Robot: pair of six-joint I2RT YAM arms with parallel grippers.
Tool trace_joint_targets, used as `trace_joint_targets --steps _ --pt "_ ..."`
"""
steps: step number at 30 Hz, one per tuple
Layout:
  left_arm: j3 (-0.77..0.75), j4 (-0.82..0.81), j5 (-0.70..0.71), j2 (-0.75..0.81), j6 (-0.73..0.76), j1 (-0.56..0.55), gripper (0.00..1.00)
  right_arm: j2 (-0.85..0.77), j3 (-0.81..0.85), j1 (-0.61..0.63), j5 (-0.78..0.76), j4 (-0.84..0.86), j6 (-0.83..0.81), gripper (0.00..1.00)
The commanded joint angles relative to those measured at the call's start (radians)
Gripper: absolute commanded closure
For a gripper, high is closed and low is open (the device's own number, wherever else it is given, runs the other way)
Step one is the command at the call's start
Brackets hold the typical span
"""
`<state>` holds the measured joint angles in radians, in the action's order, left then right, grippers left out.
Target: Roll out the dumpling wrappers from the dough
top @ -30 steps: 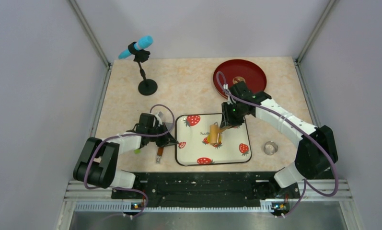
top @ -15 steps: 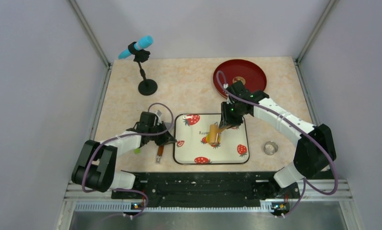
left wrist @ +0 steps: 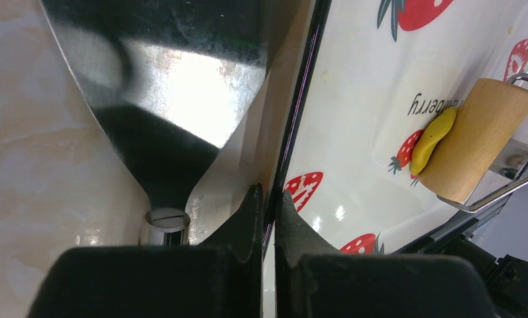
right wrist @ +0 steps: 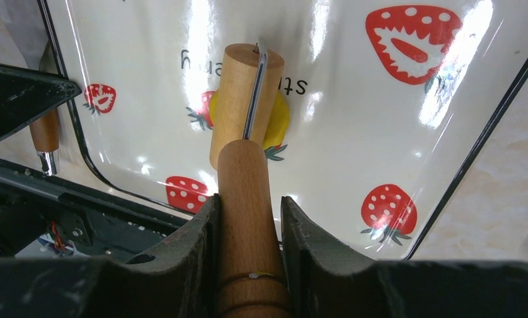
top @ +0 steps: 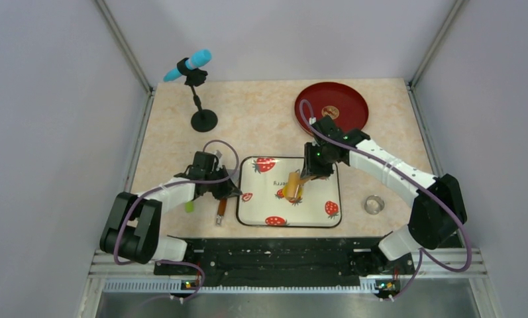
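Note:
The yellow dough (right wrist: 279, 122) is a flattened patch on the white strawberry-print tray (top: 317, 192), pressed under the tan wooden roller (right wrist: 238, 99). It also shows in the left wrist view (left wrist: 432, 138) and as a sliver in the top view (top: 284, 194). My right gripper (right wrist: 248, 218) is shut on the roller's wooden handle, above the tray's far middle (top: 312, 169). My left gripper (left wrist: 267, 199) is shut on the tray's black left rim (left wrist: 294, 132), at the tray's left edge in the top view (top: 233, 193). No round wrapper disc shows.
A metal spatula (left wrist: 175, 86) with a wooden handle lies just left of the tray (top: 221, 211). A small metal ring (top: 374, 204) sits right of the tray. A red plate (top: 332, 106) is at the back right and a microphone stand (top: 200, 99) at the back left.
The tray has slid a little to the left with my left gripper on its rim. The roller and my right gripper have moved slightly left over the dough.

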<state>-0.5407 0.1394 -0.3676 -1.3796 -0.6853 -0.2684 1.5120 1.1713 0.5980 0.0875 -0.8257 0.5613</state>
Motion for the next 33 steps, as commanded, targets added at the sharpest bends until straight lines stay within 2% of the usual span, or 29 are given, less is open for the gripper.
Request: trace_joint_targets --steps 1,11,33 --pt "-0.032 0.081 0.227 0.000 0.005 0.064 1.00 0.108 -0.150 0.006 -0.359 -0.342 -0.067 1.00" --pt "-0.055 0.128 0.265 0.004 0.028 0.104 1.00 0.099 -0.155 0.021 -0.362 -0.376 -0.034 1.00" --pt "-0.056 0.137 0.216 0.019 0.075 0.192 1.00 0.031 -0.218 0.076 -0.375 -0.453 0.066 1.00"
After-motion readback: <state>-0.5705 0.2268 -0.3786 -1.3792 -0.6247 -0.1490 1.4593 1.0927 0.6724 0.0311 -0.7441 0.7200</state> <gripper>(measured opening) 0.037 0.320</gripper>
